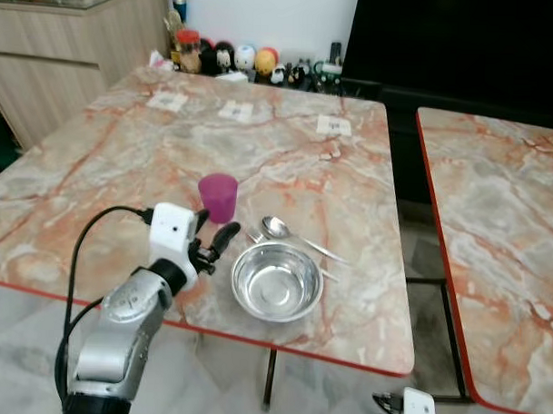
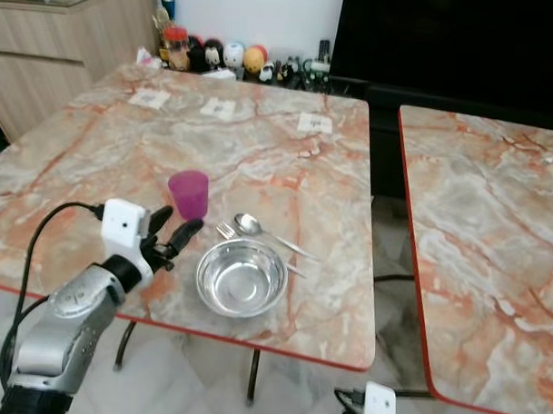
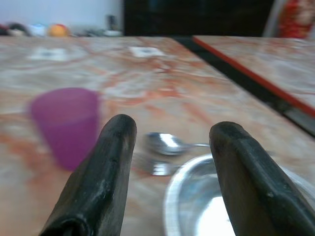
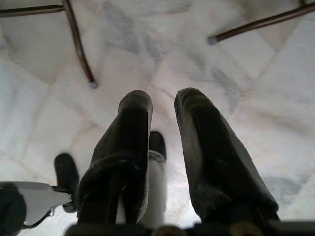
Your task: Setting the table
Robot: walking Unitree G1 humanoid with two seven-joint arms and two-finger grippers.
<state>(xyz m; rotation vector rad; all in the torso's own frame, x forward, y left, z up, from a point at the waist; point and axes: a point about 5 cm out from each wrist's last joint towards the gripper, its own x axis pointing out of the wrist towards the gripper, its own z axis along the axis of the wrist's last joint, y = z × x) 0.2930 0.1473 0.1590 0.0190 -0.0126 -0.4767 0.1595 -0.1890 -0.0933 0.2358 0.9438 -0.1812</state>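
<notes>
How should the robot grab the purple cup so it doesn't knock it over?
Best to take the purple cup around its side wall, about halfway up, coming in level from the near table edge where the left end effector hovers, fingers open. The cup stands upright and tapers toward its base, so a mid-height side pinch should hold it. Keep left of the steel bowl and spoon.

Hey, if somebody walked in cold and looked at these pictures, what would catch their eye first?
Probably the purple cup on the marble table, bright against the stone. Just nearer the table's front edge sits a shiny steel bowl, with a spoon and fork lying right behind it. The left gripper hovers open beside the bowl, pointing between cup and bowl.
</notes>
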